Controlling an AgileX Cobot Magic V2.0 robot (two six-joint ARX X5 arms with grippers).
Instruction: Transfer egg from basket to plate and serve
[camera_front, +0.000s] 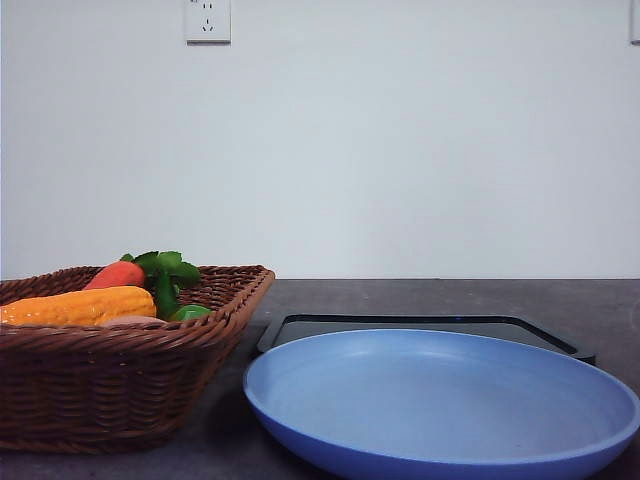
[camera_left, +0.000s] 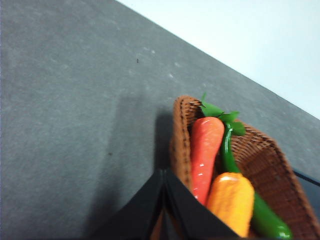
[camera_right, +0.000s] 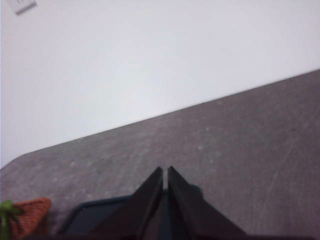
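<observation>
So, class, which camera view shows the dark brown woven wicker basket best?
The front view: the dark brown woven wicker basket shows its side and braided rim. The left wrist view gives one blurred end; the right wrist view, just a corner.

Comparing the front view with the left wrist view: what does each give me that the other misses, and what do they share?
Front view alone: the blue plate with nothing on it, the black tray behind it, a wall socket, and a pale sliver beside the corn that may be the egg, too little to be sure.

Left wrist view alone: the left gripper, fingertips together, just outside the basket's rim, and a long stretch of bare grey table.

Both: the wicker basket holding the carrot, the yellow corn and a green vegetable.
</observation>
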